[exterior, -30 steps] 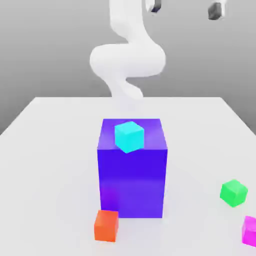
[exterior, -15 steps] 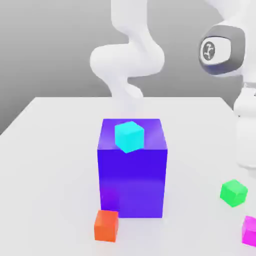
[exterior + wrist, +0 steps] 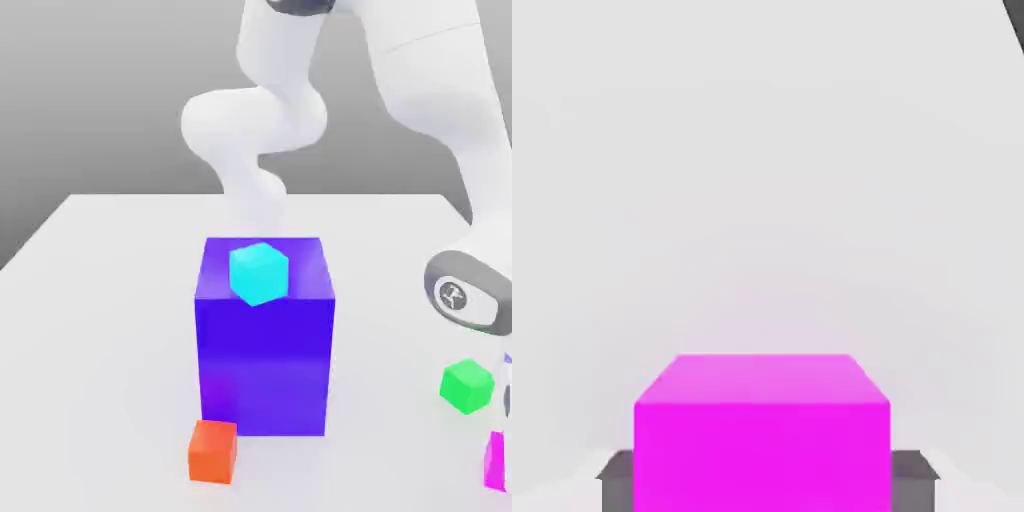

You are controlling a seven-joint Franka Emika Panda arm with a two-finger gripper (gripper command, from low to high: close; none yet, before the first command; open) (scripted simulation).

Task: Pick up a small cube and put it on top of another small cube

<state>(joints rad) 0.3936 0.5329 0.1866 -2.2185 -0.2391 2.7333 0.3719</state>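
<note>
The white robot arm (image 3: 440, 110) reaches down at the exterior view's right edge. The gripper (image 3: 762, 480) is clenched on the small magenta cube (image 3: 762, 440), its grey fingers (image 3: 615, 478) flanking both sides of the cube. The cube sits on the white worktop (image 3: 100, 330) (near the exterior view's lower right corner). A small green cube (image 3: 467, 386) lies just beside it. A small cyan cube (image 3: 258, 272) rests atop the large blue block (image 3: 264, 350). A small orange-red cube (image 3: 213, 451) stands at the block's front.
</note>
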